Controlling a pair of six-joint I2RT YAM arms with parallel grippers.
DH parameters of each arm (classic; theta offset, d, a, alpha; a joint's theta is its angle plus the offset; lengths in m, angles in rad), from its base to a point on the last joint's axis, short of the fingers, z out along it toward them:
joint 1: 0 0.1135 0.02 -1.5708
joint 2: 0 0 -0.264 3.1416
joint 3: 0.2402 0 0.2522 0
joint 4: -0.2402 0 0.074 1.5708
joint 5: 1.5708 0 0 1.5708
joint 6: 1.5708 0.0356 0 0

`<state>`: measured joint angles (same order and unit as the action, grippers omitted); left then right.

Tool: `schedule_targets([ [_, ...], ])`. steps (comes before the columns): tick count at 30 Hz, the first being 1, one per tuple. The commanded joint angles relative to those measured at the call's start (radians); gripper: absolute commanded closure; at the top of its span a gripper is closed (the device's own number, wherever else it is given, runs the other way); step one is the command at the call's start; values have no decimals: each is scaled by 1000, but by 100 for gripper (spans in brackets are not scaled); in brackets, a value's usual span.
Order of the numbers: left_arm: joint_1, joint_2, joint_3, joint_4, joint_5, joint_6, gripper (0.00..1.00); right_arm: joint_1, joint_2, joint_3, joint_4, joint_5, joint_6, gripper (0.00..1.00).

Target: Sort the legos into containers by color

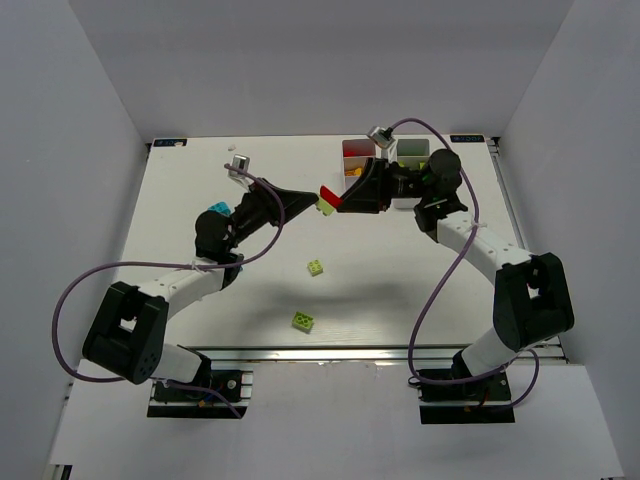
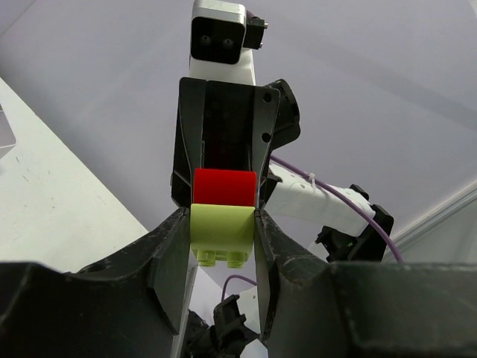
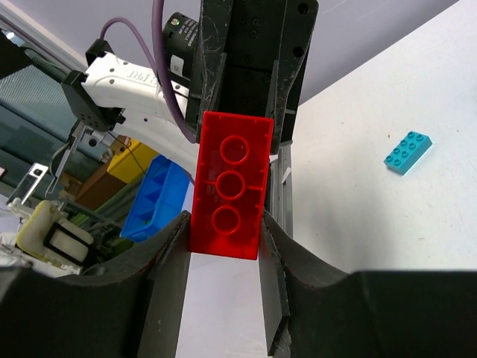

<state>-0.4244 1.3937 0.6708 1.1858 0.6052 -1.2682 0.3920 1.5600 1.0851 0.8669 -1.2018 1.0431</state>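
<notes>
My left claw (image 2: 221, 242) was clamped on the lime brick (image 2: 220, 224) and my right claw (image 3: 225, 227) on the red brick (image 3: 229, 175) stuck to it. Twisting apart with both grips firm seemed wisest.

From above, the right arm (image 1: 445, 190) covers the near ends of both containers (image 1: 357, 150), so only their far compartments show (the contents are too small to read beyond patches of red, orange and green). The left arm (image 1: 240, 215) hides part of a cyan lego (image 1: 216, 208). In the left wrist view the lime lego (image 2: 221, 231) masks the lower part of the red lego (image 2: 225, 186). In the right wrist view the red lego blocks the lime one entirely. The bottom edge of each wrist view cuts off the left gripper (image 2: 221, 224) and the right gripper (image 3: 225, 227).
</notes>
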Motion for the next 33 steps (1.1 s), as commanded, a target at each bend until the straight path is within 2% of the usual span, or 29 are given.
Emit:
schedule_targets([
  [1, -8, -27, -8, 23, 51, -11, 81, -24, -2, 67, -2, 18, -58, 100],
  [6, -5, -65, -39, -58, 50, 33, 85, -113, 34, 119, -41, -2, -118, 100],
  [8, 1, -79, -46, -78, 48, 46, 85, -143, 48, 154, -113, -15, -167, 100],
  [9, 6, -85, -51, -97, 45, 50, 85, -151, 60, 173, -167, -18, -272, 100],
  [10, 10, -90, -57, -106, 44, 59, 85, -157, 66, 200, -337, -13, -351, 100],
  [13, 21, -108, -59, -155, 31, 90, 86, -173, 101, 321, -582, 39, -697, 100],
  [14, 22, -113, -53, -184, 25, 107, 86, -168, 119, 379, -869, 156, -838, 100],
  [15, 24, -130, -45, -268, 18, 131, 86, -160, 170, 504, -998, 232, -971, 100],
  [16, 26, -139, -27, -313, 2, 188, 85, -151, 198, 559, -1090, 374, -1182, 100],
  [17, 26, -150, -16, -410, -8, 214, 85, -150, 221, 599, -1191, 433, -1259, 100],
  [20, 27, -192, 10, -547, -42, 299, 85, -136, 314, 728, -1304, 662, -1521, 100],
  [22, 29, -228, 9, -581, -62, 329, 85, -127, 382, 798, -1332, 752, -1667, 100],
  [25, 30, -269, -4, -627, -87, 346, 85, -117, 437, 829, -1332, 879, -1778, 100],
  [29, 30, -306, -37, -658, -107, 349, 85, -111, 474, 805, -1280, 947, -1946, 100],
  [33, 30, -329, -57, -678, -120, 351, 85, -102, 511, 812, -1250, 990, -2016, 100],
])
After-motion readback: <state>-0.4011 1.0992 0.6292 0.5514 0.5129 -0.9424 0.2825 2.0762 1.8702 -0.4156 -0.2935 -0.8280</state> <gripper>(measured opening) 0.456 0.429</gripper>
